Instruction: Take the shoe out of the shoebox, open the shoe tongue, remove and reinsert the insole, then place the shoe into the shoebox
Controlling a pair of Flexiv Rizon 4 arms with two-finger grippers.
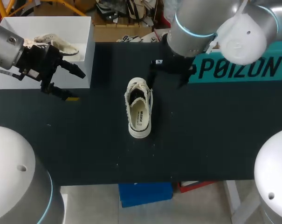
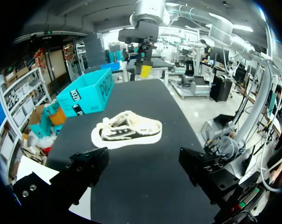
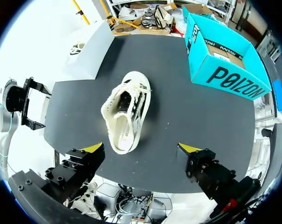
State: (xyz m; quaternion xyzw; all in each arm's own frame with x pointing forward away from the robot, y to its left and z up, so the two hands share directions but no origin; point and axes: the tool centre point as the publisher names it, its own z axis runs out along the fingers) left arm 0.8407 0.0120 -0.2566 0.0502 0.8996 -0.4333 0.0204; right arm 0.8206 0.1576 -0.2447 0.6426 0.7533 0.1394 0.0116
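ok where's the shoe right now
Head view: the shoe lies in the middle of the table, between the white box at left and the teal shoebox at right.

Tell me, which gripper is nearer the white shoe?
Right, it seems: the right gripper hangs just beyond the shoe, raised; the left gripper sits farther off to its side, by the white box.

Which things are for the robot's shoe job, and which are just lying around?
For the job: the cream shoe; the open teal shoebox; the white box; the second shoe inside it.
Just lying about: the clutter behind the table.
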